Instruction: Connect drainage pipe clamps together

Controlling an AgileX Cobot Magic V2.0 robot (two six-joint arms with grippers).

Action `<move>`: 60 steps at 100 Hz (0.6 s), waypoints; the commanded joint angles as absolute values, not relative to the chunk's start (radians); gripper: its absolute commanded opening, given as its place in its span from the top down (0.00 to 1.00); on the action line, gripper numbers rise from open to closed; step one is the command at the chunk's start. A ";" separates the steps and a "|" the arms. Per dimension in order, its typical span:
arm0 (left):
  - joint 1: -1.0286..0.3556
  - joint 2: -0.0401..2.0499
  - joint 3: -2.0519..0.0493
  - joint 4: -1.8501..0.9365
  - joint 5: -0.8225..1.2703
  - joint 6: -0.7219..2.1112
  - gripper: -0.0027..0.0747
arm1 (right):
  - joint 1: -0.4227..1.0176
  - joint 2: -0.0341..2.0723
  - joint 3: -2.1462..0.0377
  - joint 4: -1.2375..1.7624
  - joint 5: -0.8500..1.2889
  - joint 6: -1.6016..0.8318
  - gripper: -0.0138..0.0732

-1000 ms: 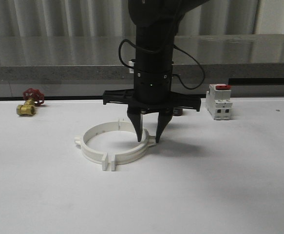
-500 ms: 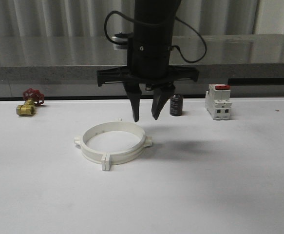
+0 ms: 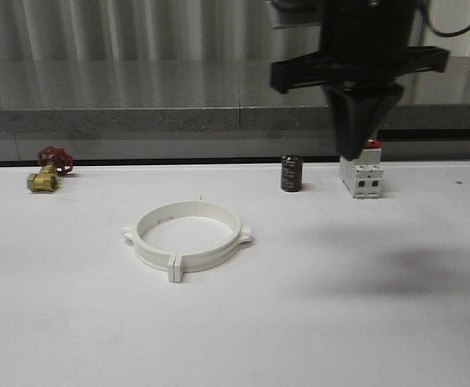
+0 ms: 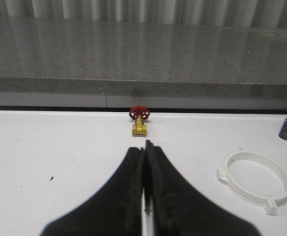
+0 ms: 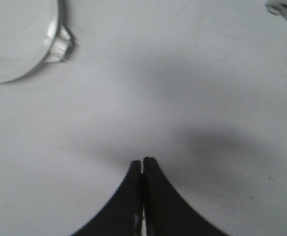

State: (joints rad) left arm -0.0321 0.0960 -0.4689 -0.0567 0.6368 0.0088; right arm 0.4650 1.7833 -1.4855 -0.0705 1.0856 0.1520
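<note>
The right gripper (image 3: 359,145) hangs high above the table (image 3: 363,322) at its rear right, jaws pressed together with nothing between them. In the right wrist view the fingertips (image 5: 142,167) meet edge to edge over bare white surface. The left gripper (image 4: 144,162) is likewise closed and empty, its fingers touching along their length.

Just behind and beside the right gripper's tip stands the circuit breaker (image 3: 362,179), white with a red top, partly covered by the gripper in the front view. To its left stands a small dark cylinder (image 3: 290,173), upright, well apart from the ring. The brass valve (image 3: 47,171) with its red handwheel lies at the rear left of the table, straight ahead of the left gripper.

The drainage pipe clamps (image 3: 188,235) lie flat on the table, left of centre, the two halves joined into one closed ring with its opening facing up. Paired end tabs project at the near edge and at the far edge; single lugs project at the left and right sides. Nothing touches or overlaps the ring.
</note>
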 commanded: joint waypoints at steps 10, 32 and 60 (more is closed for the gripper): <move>-0.031 0.107 -0.494 -0.060 0.562 0.008 0.99 | 0.355 1.558 -1.321 -0.090 0.978 0.140 0.92; -0.031 0.107 -0.494 -0.060 0.562 0.008 0.99 | 0.231 1.340 -1.135 -0.085 0.864 0.142 0.92; -0.031 0.107 -0.494 -0.060 0.562 0.008 0.99 | 0.142 1.069 -0.933 -0.072 0.726 0.159 0.92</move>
